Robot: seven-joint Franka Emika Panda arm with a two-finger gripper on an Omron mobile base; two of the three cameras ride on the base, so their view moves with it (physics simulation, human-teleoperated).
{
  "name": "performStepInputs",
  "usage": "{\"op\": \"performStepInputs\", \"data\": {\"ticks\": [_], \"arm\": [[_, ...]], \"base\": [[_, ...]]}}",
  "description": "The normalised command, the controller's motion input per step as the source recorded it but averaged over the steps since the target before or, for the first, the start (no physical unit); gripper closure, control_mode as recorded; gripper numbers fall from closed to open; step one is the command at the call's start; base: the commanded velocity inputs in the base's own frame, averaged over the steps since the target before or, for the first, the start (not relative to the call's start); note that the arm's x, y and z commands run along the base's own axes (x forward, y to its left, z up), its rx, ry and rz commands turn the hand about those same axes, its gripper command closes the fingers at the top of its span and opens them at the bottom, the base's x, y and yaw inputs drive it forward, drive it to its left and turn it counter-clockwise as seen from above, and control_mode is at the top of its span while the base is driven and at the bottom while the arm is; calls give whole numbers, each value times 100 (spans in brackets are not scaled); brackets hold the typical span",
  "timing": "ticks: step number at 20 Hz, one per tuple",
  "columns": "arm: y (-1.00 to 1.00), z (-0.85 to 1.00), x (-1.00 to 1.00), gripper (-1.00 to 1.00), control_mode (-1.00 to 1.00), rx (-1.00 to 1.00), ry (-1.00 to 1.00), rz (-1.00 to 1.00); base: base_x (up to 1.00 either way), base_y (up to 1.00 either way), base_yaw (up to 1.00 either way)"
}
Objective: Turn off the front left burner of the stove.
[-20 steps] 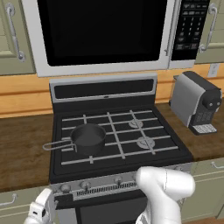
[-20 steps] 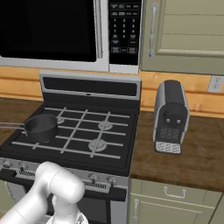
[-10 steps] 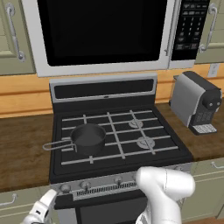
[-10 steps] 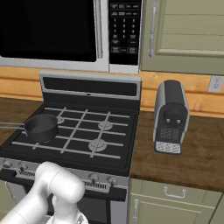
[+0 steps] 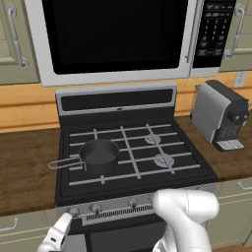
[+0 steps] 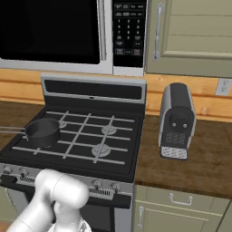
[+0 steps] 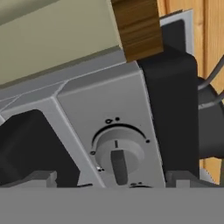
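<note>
White arm bent low, hand reaching far left

The white two-finger gripper [image 5: 69, 216] points up-forward; whether its dark tips are parted cannot be told.

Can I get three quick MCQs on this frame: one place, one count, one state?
1. Where does the saucepan sit?
A. front left burner
B. back right burner
C. counter

2. How many round silver burner caps show on the stove?
A. none
B. three
C. four

3. What is the gripper doing at the leftmost knob?
A. holding the pan
B. lined up just in front of it
C. raised above the grates

Key: 1 A, the pan rests on the front left grate. 2 B, two on the right half and one partly hidden behind the pan. 3 B, the hand view centres the knob between the jaws.
</note>
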Motion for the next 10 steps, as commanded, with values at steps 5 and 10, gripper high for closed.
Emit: {"op": "performStepInputs", "data": {"ticks": [5,10], "arm": [[-26,3,12,-100,-100,2,0,3],[0,6,32,-100,-100,0,0,0]], "base": [[0,0,0],[0,0,0]]}}
